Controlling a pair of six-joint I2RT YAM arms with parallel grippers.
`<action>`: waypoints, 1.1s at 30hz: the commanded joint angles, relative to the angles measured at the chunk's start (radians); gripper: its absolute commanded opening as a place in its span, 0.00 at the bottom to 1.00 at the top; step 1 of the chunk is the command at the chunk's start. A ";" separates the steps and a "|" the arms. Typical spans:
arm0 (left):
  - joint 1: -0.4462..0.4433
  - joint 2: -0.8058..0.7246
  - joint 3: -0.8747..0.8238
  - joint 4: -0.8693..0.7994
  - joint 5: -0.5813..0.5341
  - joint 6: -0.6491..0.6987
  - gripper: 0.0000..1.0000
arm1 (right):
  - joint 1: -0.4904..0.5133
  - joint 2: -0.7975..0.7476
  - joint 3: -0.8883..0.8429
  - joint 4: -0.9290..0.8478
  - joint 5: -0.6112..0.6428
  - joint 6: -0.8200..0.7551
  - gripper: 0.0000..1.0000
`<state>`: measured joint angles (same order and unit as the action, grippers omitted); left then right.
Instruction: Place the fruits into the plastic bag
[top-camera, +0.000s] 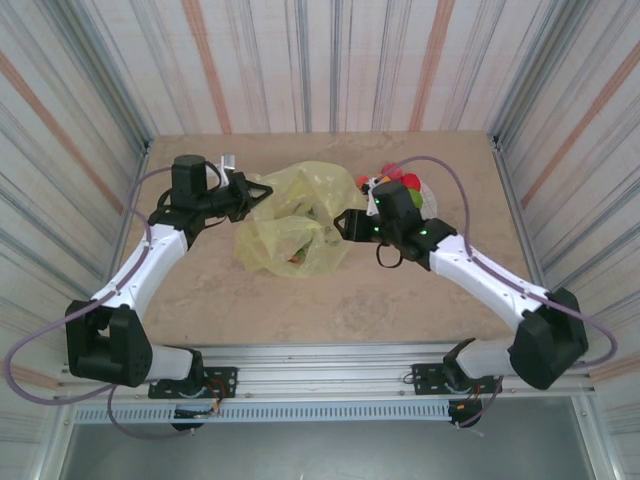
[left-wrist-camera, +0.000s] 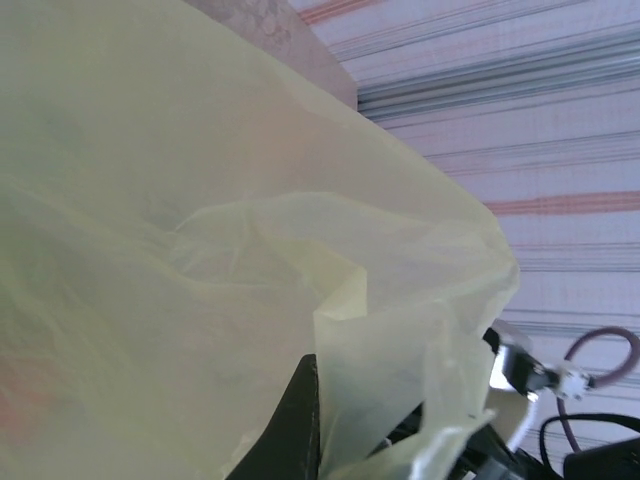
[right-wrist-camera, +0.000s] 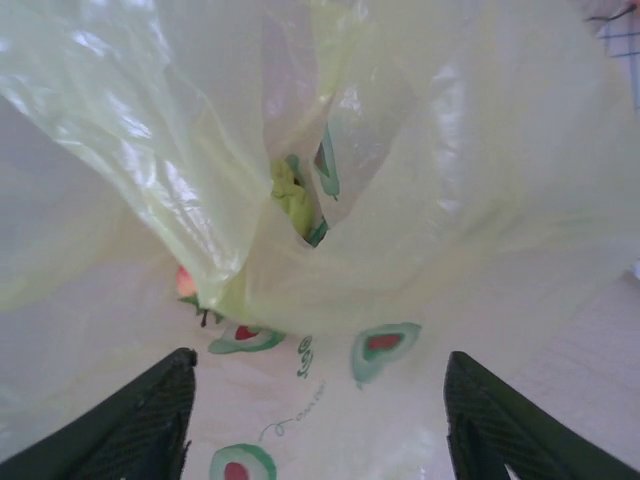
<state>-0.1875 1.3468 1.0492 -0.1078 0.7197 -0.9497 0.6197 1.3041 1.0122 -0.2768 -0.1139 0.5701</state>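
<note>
Left arm extended forward with elbow bent, left gripper (top-camera: 258, 190) pinched closed on the plastic bag (top-camera: 300, 215) edge; right arm angled inward, right gripper (right-wrist-camera: 318, 365) jaws spread wide apart

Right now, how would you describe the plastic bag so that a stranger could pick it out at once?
Start at the beige table, near its middle. There lies a large, crumpled plastic bag. Unlike the white plate of small fruits on its right, it is translucent yellow, with green printed motifs.
</note>
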 joint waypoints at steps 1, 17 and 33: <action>0.000 0.015 -0.009 -0.007 -0.014 -0.035 0.00 | -0.017 -0.076 -0.002 -0.115 -0.015 -0.083 0.73; 0.011 0.062 -0.041 0.076 0.038 -0.068 0.00 | -0.426 0.199 0.103 -0.125 0.169 -0.325 0.99; 0.040 0.054 -0.065 0.098 0.055 -0.075 0.00 | -0.442 0.688 0.450 -0.246 0.247 -0.460 0.99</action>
<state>-0.1581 1.4006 0.9928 -0.0376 0.7437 -1.0191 0.1814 1.9522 1.4055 -0.4690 0.1089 0.1577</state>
